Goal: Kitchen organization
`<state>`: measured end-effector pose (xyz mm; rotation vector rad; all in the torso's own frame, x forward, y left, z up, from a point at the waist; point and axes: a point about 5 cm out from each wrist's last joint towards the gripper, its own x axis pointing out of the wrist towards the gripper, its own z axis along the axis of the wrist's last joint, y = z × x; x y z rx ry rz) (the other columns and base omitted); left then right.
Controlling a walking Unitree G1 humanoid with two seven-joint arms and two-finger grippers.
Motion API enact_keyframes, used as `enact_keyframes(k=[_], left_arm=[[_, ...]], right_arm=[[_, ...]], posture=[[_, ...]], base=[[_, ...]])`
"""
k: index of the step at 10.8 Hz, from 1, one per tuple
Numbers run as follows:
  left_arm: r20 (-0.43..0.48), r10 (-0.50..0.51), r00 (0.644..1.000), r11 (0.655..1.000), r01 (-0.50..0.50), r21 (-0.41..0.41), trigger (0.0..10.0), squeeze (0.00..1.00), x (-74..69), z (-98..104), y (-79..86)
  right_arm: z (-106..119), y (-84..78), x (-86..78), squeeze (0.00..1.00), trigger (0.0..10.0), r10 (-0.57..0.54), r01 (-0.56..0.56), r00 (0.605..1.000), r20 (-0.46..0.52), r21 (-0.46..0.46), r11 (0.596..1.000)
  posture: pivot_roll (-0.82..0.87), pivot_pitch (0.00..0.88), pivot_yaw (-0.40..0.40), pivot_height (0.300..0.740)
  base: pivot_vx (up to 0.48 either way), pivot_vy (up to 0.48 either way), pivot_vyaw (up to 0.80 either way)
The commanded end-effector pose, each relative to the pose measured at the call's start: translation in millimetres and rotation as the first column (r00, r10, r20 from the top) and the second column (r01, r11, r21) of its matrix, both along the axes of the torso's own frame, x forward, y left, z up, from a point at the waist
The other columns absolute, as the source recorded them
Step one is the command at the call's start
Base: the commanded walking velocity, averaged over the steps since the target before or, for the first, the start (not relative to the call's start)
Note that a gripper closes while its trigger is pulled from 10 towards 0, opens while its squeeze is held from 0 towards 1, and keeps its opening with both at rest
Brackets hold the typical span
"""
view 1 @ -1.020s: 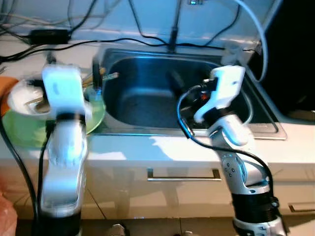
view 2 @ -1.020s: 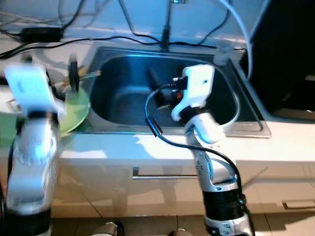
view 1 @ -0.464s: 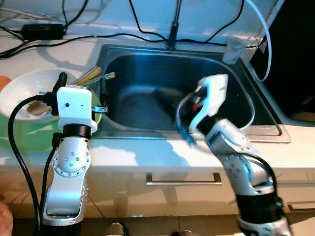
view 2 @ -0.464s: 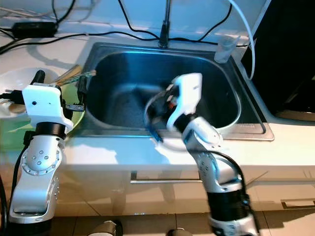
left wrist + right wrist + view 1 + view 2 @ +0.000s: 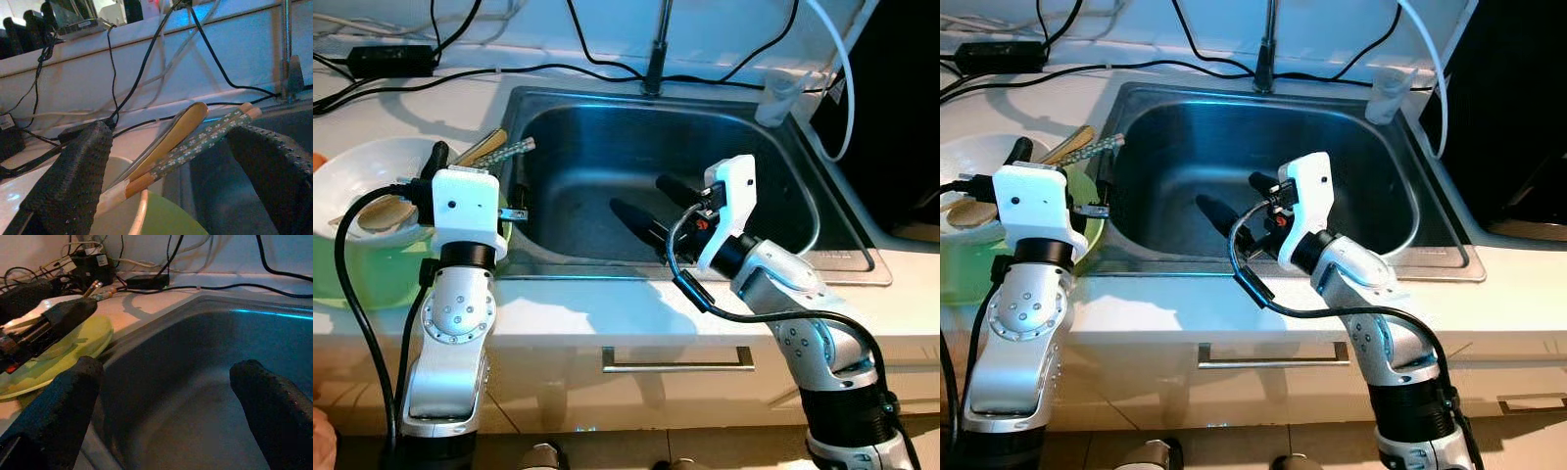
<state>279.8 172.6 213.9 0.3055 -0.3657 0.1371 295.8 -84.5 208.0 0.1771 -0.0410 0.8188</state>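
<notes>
A white bowl [image 5: 362,176] sits on a green plate [image 5: 347,279] on the counter left of the sink [image 5: 597,127]. A wooden spoon [image 5: 168,137] and patterned chopsticks [image 5: 205,137] rest in the bowl, their ends sticking out over the sink's edge. My left gripper [image 5: 478,164] is open at the bowl's right rim; the utensils lie between its fingers [image 5: 73,181] without being clamped. My right gripper [image 5: 652,204] is open and empty, held above the sink, pointing left toward the plate [image 5: 63,352].
A faucet [image 5: 656,59] rises behind the sink. A clear cup [image 5: 781,98] stands at its back right corner. Cables and a black power adapter [image 5: 386,61] lie along the back counter. A dark appliance [image 5: 901,98] stands at the right. A drawer handle [image 5: 675,364] is below.
The view shifted and sharpened. My right gripper dropped lower above the sink and now points left. My left arm settled beside the bowl, its fingers around the utensils.
</notes>
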Motion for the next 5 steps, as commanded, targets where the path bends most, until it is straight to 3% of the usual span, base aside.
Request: enact_keyframes(k=[1,4,5], left_arm=[[0.007,0.005,1.0,1.0,-0.005,0.008,10.0,0.0,2.1,3.1,0.2],[-0.01,0.013,1.0,1.0,-0.013,0.007,10.0,0.01,4.0,3.0,3.1],[-0.03,0.013,0.999,1.0,-0.013,0.001,10.0,0.47,4.4,-0.3,3.9]], right_arm=[[3.3,-2.4,-4.3,0.0,10.0,0.015,-0.015,1.0,0.012,0.001,1.0],[5.1,-1.1,-10.2,0.0,10.0,0.087,-0.087,0.996,0.007,0.004,0.996],[5.2,-2.1,-10.2,0.0,10.0,0.092,-0.092,0.996,0.008,-0.003,0.996]], posture=[[0.01,0.13,-0.091,0.74],[0.01,0.132,-0.098,0.74],[0.01,0.132,-0.1,0.74]], base=[[0.0,0.0,0.0],[0.0,0.0,0.0],[0.0,0.0,0.0]])
